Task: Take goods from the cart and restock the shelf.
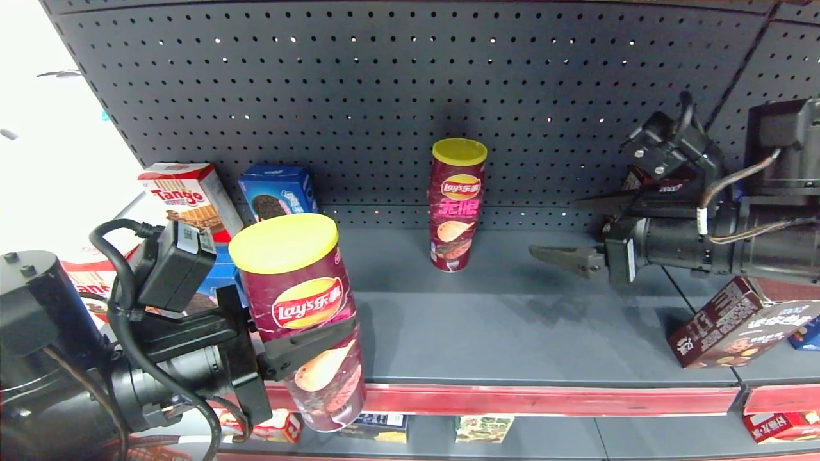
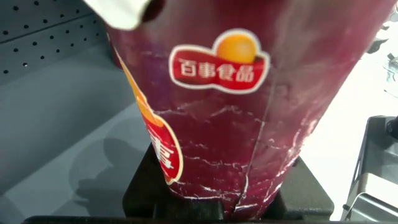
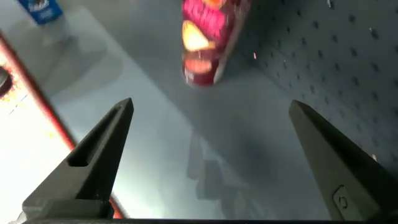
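My left gripper is shut on a maroon chips can with a yellow lid, held upright but slightly tilted over the shelf's front left edge. In the left wrist view the held chips can is pressed close against the camera. A second, matching can stands upright at the back middle of the grey shelf. My right gripper hovers open over the right part of the shelf, pointing toward that standing can, with empty space between its fingers.
A red-and-white wafer box and a blue cookie box stand at the back left. A brown box lies tilted at the front right. The pegboard wall closes the back; a red rail edges the front.
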Available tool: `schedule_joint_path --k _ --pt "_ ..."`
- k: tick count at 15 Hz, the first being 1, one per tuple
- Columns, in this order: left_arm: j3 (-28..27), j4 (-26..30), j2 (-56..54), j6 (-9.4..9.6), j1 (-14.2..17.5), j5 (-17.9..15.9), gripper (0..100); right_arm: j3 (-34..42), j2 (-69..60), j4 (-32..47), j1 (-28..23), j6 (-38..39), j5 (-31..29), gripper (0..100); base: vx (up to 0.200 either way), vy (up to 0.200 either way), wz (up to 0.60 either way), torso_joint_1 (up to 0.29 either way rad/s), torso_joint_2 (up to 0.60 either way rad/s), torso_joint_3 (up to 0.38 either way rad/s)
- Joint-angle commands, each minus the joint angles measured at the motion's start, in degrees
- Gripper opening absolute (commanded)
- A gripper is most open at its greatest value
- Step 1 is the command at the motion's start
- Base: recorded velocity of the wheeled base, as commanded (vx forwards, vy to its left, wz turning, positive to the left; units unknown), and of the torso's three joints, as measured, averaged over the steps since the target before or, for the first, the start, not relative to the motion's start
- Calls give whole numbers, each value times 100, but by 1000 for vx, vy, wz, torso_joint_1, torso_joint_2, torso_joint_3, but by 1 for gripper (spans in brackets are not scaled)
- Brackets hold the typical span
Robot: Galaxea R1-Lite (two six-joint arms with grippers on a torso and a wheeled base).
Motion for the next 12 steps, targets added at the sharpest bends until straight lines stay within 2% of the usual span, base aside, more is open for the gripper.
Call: schedule_joint_path --k 1,7,9,12 --pt "1 -3 -17 1 -2 -1 0 -314 687 -289 24 -7 135 100 0 0 0 0 0 0" --pt "-7 -3 -35 1 -2 -1 0 -1184 1768 -746 -37 -25 531 100 0 0 0 0 0 0" --pt "-25 -3 -35 1 -10 -1 0 -1290 2015 -1177 -55 -34 926 100 0 0 0 0 0 0" --pt "-34 -3 -35 1 -10 -1 0 -1334 2146 -1388 -160 -34 1120 100 0 0 0 0 0 0"
